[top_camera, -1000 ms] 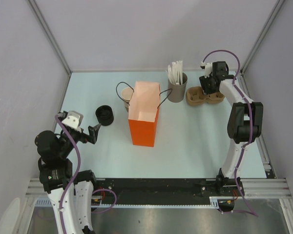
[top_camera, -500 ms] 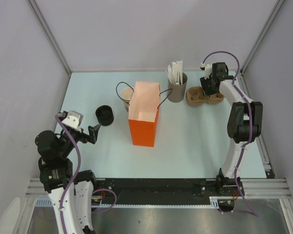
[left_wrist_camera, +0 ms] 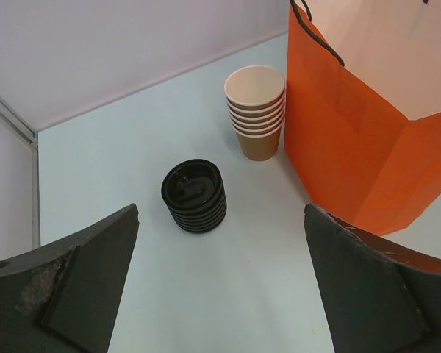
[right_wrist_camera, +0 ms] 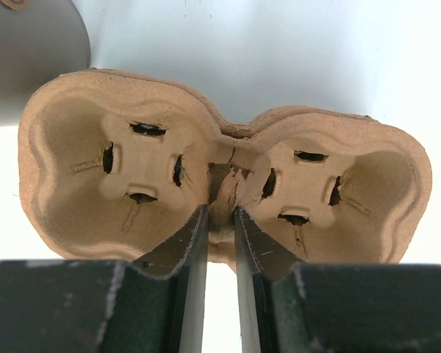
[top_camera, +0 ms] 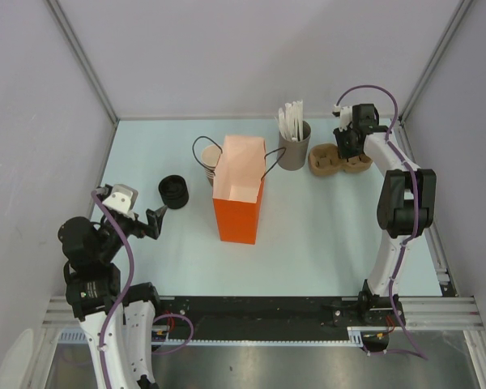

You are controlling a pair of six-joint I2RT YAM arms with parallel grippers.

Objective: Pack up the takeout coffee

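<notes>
Our right pincer (right_wrist_camera: 220,212) is drawn nearly together, its two dark fingers (right_wrist_camera: 195,243) pinching the raised middle rib of the cup carrier (right_wrist_camera: 95,169). The rib sits squeezed between the tips, with one well of the carrier on each side of them. The carrier is tan moulded pulp, matte and fibrous, with two rounded hollows whose floors show ragged dark slits. Beyond the carrier, to this pincer's left, stands a smooth grey cylindrical holder (top_camera: 294,151) with thin white sticks (top_camera: 292,120) rising from it.

Our left pincer (left_wrist_camera: 220,213) is spread as wide as it goes and grips nothing, with only bare pale blue table (left_wrist_camera: 95,147) between its worn black fingers. Straight ahead of it sits a ribbed stack of glossy black lids (left_wrist_camera: 195,196). Further ahead and a little right is a nested stack of lidless kraft cups (left_wrist_camera: 256,110), just beside the orange paper bag (left_wrist_camera: 353,147), which stands open-topped at the pincer's right with creased sides and a thin black cord handle (left_wrist_camera: 312,33).

We cannot tell where the takeout coffee is: no view shows a lidded cup.
</notes>
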